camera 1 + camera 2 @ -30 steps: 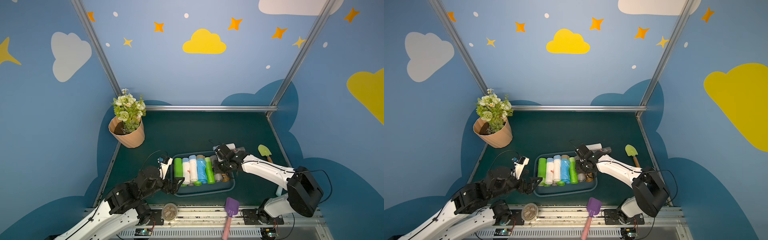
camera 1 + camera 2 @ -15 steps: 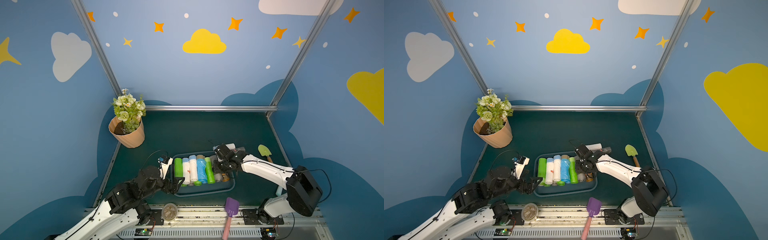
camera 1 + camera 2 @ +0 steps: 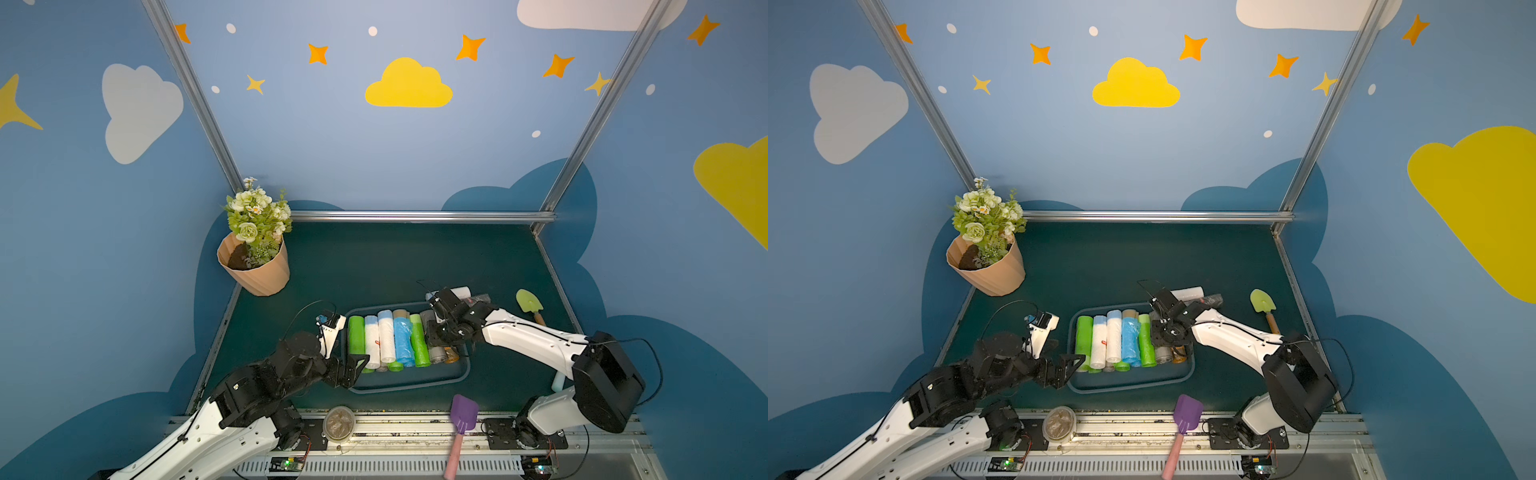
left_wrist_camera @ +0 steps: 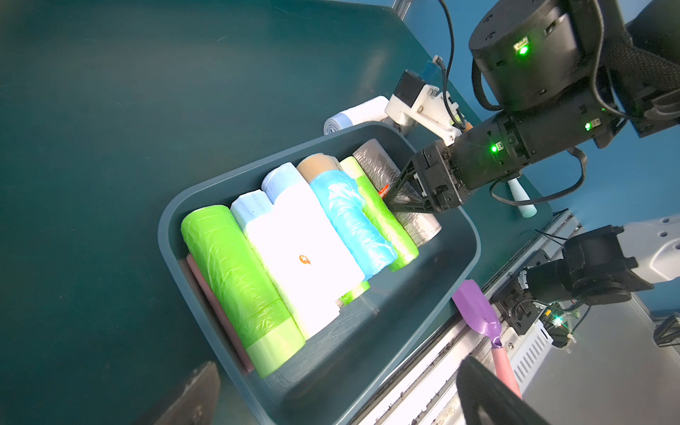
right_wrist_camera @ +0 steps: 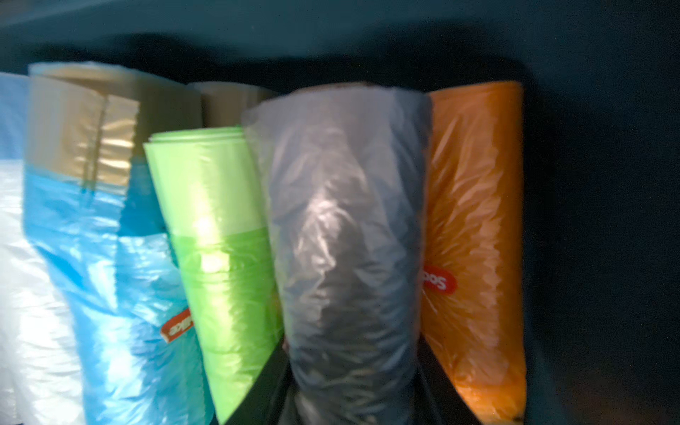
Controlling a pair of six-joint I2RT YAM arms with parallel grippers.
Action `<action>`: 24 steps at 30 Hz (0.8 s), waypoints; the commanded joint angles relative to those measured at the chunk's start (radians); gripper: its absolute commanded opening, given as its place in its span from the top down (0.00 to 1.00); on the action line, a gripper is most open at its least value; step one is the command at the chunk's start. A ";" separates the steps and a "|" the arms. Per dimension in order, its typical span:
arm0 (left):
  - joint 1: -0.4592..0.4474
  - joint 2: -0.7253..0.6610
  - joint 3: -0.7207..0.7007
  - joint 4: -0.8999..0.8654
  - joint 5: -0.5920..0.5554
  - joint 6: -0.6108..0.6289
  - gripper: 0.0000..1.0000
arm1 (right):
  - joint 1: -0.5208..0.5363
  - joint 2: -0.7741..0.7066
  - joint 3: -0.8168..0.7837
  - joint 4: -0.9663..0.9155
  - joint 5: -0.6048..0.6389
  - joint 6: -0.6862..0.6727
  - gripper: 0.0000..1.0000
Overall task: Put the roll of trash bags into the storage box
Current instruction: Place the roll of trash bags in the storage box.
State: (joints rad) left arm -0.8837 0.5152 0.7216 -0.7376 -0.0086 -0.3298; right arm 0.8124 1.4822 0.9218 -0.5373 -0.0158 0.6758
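Observation:
The storage box (image 3: pixel 409 388) (image 3: pixel 1129 388) (image 4: pixel 165 235) is a shallow dark teal tray near the front of the table. It holds several rolls side by side: green, white, blue, tan and orange. At the right end of the row lies a grey roll of trash bags (image 3: pixel 436 355) (image 4: pixel 423 224) (image 5: pixel 346 220), between a green roll and an orange one. My right gripper (image 3: pixel 434 334) (image 4: pixel 392 202) (image 5: pixel 351 353) reaches into the box, its fingers pressed against both sides of the grey roll. My left gripper (image 3: pixel 353 372) (image 3: pixel 1069 370) (image 4: pixel 336 393) hangs open and empty at the box's near left corner.
A white roll (image 3: pixel 461 292) and a dark roll (image 3: pixel 480 298) lie on the table just behind the box. A tan flower pot (image 3: pixel 255 270) stands at the back left. A green trowel (image 3: pixel 528 303) lies at the right, and a purple scoop (image 3: pixel 463 413) and a small jar (image 3: pixel 338 424) rest on the front rail.

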 commanded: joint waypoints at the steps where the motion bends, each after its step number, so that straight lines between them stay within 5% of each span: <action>1: 0.005 0.000 -0.001 0.011 0.005 0.010 0.00 | 0.010 0.008 0.020 0.020 -0.015 -0.003 0.61; 24: 0.003 0.003 -0.001 0.012 0.013 0.011 0.00 | 0.071 -0.029 0.079 -0.053 0.104 -0.030 0.46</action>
State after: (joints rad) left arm -0.8837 0.5156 0.7216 -0.7376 -0.0044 -0.3294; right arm 0.8661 1.4651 0.9726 -0.5884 0.0727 0.6502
